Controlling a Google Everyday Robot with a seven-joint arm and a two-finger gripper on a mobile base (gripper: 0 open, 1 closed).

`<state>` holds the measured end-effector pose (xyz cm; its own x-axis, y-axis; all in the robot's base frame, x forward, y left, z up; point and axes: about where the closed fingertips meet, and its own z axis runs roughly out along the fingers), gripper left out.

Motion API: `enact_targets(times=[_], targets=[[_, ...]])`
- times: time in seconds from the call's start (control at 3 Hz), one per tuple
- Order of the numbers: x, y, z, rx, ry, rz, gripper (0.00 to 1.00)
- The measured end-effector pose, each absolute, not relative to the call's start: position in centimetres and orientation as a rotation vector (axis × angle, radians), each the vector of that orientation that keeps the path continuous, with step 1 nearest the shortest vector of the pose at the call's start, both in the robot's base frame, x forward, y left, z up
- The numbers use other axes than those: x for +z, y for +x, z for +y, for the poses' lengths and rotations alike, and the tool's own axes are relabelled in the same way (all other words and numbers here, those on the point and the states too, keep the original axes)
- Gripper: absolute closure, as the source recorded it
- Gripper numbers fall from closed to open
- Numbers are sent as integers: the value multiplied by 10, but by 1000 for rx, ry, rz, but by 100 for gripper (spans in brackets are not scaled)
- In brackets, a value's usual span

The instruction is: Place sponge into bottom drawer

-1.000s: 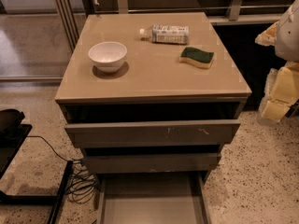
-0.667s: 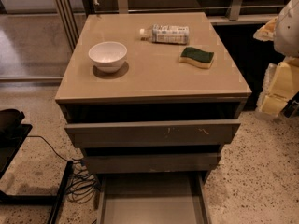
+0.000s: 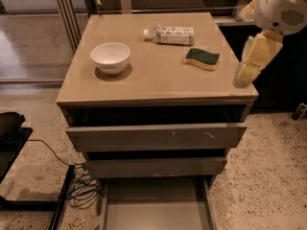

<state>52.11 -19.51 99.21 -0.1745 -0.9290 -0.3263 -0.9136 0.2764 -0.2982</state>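
Since 1 s ago your claw (image 3: 241, 78) has come in and up toward the bench's (image 3: 158, 83) right edge; it now hangs just off that edge, near the sponge (image 3: 202, 59) but not touching. The claw is apart. Sponge lies green side up on the bench, right side, just in front of the lying bottle (image 3: 170, 34). White bowl (image 3: 110, 57) sits at left. Bottom drawer (image 3: 156, 210) is pulled out w/ bare grey floor; top drawer (image 3: 156, 137) and middle drawer (image 3: 153, 166) sit partly out above it.
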Motion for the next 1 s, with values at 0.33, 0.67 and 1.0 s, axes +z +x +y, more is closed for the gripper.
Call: enact_targets(times=[0.33, 0.67, 1.0], targets=[[987, 562, -203, -20, -1535, 2083, 0], [987, 563, -202, -19, -1536, 2082, 0], [976, 588, -198, -2, -1533, 2057, 0]])
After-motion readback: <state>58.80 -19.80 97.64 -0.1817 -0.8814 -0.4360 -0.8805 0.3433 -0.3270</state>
